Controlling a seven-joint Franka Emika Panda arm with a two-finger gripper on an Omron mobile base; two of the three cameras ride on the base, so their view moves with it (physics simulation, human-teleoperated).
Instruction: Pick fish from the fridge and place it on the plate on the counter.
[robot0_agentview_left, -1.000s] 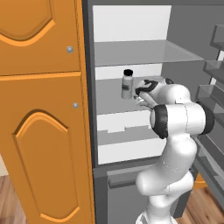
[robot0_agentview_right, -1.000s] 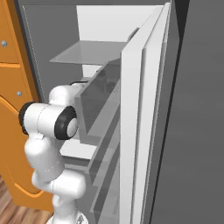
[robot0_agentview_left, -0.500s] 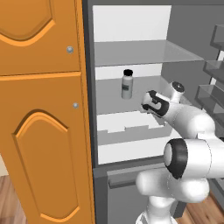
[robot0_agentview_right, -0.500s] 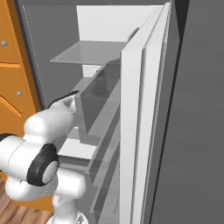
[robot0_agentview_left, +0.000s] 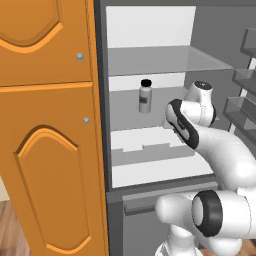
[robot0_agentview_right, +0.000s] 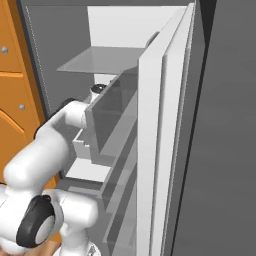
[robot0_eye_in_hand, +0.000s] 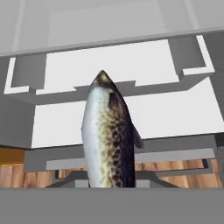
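The end effector (robot0_eye_in_hand: 109, 186) pinches the fish (robot0_eye_in_hand: 109, 135): in the hand view the spotted, silver-bellied body rises from between the finger tips at 6 o'clock and points its head toward 12. So the fish is in the grasp, off any shelf, with the white fridge (robot0_agentview_left: 150, 30) interior and its drawer fronts behind it.

In the left base view the hand sits at about 3 o'clock of the picture, inside the open fridge, at the height of the middle glass shelf (robot0_agentview_left: 160, 62). A small bottle (robot0_agentview_left: 145, 96) with a dark cap stands on that level, just to the hand's 9 o'clock and apart from it.

Against half a second ago, the wrist has turned and the forearm has swung down and to the right, while the elbow has dropped lower in the frame; a second ago the hand was close beside the bottle. The bottle has not moved. This reads as the lift-out after a completed grasp.

The pick looks done, and what remains is withdrawal past the door racks (robot0_agentview_left: 245, 75) at the right, then carrying to the plate on the bench. The orange cabinet (robot0_agentview_left: 47, 125) stands at 9 o'clock.
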